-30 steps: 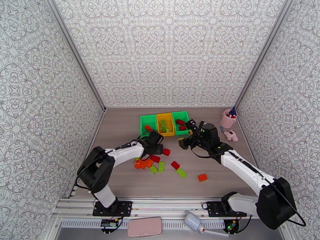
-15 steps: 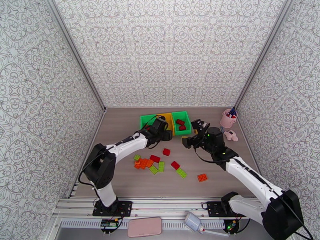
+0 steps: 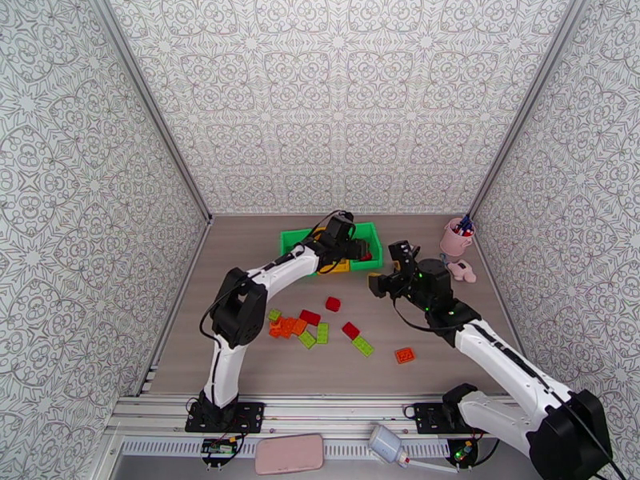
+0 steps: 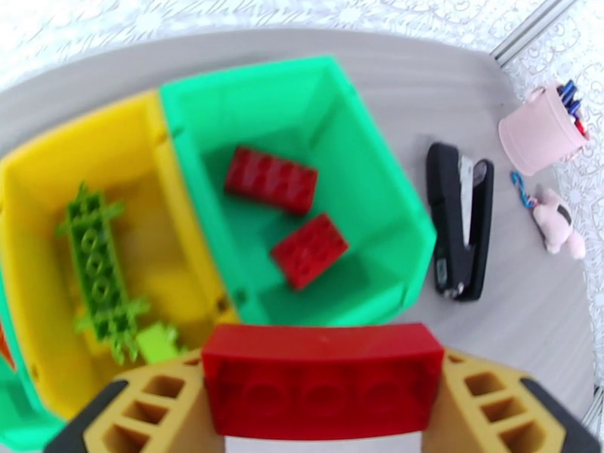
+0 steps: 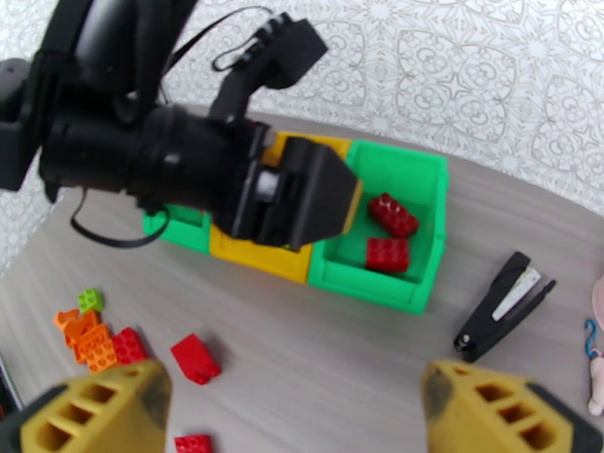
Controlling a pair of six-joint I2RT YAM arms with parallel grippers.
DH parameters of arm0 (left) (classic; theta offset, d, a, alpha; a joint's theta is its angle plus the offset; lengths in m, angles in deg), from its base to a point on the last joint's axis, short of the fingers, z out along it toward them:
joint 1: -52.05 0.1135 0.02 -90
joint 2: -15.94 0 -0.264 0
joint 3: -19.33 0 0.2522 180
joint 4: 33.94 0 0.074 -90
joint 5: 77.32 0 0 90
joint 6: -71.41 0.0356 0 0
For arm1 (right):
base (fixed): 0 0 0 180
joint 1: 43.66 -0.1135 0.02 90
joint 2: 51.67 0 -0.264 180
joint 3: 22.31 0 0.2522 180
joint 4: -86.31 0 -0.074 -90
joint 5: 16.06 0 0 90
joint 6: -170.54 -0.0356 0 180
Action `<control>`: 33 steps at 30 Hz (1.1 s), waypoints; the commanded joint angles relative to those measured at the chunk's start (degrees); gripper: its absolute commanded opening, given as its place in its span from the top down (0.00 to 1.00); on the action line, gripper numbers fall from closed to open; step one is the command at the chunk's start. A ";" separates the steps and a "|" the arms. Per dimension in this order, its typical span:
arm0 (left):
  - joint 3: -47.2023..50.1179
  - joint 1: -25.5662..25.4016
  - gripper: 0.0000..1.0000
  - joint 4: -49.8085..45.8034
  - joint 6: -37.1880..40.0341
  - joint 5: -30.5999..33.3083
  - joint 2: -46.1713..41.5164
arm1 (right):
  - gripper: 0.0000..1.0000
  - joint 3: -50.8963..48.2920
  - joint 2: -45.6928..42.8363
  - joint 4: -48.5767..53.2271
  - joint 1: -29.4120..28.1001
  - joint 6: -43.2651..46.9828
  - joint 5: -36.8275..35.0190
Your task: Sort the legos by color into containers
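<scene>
- Containers (image 3: pixel 290 238): right green bin (image 4: pixel 302 100) holds two red bricks (image 4: pixel 272 179); yellow bin (image 4: pixel 45 243) holds lime green pieces (image 4: pixel 98 266).
- Grippers: left gripper (image 4: pixel 321 402), above the containers, pinches a red brick (image 4: pixel 321 368); right gripper (image 5: pixel 298 409) spread, empty.
- Surface (image 4: pixel 468 84): black stapler (image 4: pixel 459 220) beside the right green bin; pink pen cup (image 4: pixel 540 130) past it; loose legos (image 3: pixel 308 326) nearer the arms.

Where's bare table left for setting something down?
Free: between the left green bin and the left wall; the front edge below the brick pile. Crowded: the pile, and beside the stapler and pen cup.
</scene>
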 commanded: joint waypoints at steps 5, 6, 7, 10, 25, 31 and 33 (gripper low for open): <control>-11.83 1.31 0.44 -0.40 1.78 -2.09 9.51 | 0.10 -2.09 -3.16 1.58 0.15 -0.50 -2.34; -12.86 1.35 0.44 -0.57 1.85 -2.23 10.31 | 0.09 -2.27 -3.34 1.48 0.14 -0.59 -2.42; -14.09 1.35 0.44 -0.99 2.00 -2.34 11.06 | 0.09 -2.53 -3.63 1.49 0.14 -0.74 -2.51; -16.07 1.57 0.41 -1.78 2.55 -2.25 12.31 | 0.09 -2.91 -4.22 1.64 0.17 -0.99 -2.56; 4.73 1.42 0.00 9.51 7.50 -0.37 -4.25 | 0.09 -1.85 -2.90 3.75 0.23 -1.67 -2.49; 26.02 1.07 0.00 18.36 10.16 2.07 -20.65 | 0.08 1.01 3.76 7.07 -0.19 0.94 0.96; 32.65 1.14 0.00 19.91 10.32 3.05 -26.33 | 0.08 2.13 6.22 7.89 -1.17 2.74 1.67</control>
